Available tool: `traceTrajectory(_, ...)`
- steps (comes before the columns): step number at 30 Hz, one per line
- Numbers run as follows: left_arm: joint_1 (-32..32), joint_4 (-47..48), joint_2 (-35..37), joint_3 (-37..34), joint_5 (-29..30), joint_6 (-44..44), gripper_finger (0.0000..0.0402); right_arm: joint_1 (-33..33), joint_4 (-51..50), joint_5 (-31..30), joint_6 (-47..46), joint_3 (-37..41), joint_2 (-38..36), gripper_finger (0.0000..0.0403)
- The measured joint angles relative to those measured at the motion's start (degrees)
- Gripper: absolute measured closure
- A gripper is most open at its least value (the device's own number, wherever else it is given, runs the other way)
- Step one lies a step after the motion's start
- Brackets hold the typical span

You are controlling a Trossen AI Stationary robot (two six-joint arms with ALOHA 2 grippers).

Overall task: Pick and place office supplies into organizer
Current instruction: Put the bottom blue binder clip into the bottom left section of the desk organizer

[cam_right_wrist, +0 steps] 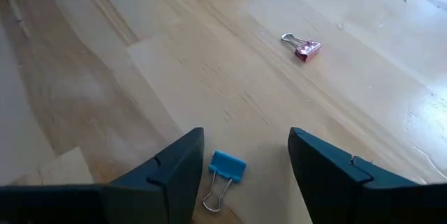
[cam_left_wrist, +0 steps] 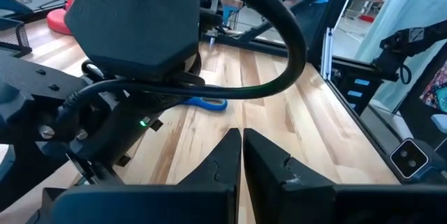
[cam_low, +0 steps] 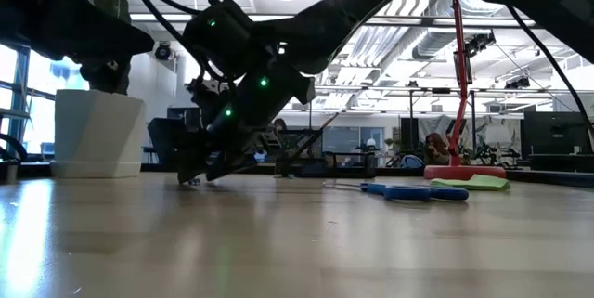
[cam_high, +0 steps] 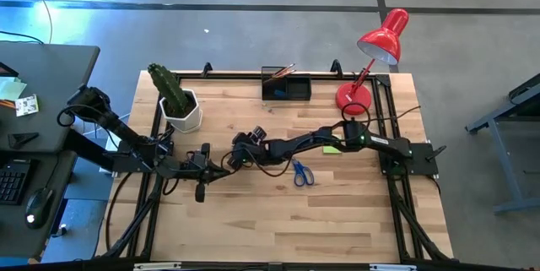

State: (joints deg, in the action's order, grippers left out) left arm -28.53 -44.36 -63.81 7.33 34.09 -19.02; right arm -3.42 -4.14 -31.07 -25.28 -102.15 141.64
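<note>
On the pale wooden table (cam_high: pixel 337 212), the right claw (cam_right_wrist: pixel 241 158) hangs low at mid-table, jaws spread either side of a small blue binder clip (cam_right_wrist: pixel 225 172) with wire handles. It looks light, stiff and prone to skidding; pinching its blue body seems safest. The left claw (cam_left_wrist: pixel 242 147), pressed together, waits just left.

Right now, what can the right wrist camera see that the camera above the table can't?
Only the right wrist view shows two small binder clips on the wood: a blue clip lying between the open right gripper's fingers, and a pink clip farther off.

Only the high view shows the organizer, scissors, sticky-note pad, red lamp, cactus and the shut left gripper.

Both show the wooden table and the right gripper.
</note>
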Motion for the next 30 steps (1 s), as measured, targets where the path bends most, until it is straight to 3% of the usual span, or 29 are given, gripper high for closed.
traceTrajectory(7,0.0,0.42,-0.02,0.0,0.0,0.36,0.0394,-0.66,-1.38,-0.36,-0.84,-0.08,0.0,0.0207)
traceTrajectory(21,0.0,0.76,-0.04,0.0,0.0,-0.31,0.0394,-1.55,-2.58,-0.13,0.57,-0.11,0.0,0.032)
traceTrajectory(30,0.0,0.97,-0.04,0.0,0.0,-0.33,0.0394,-1.53,-2.76,0.12,3.6,-0.11,-0.07,0.0343)
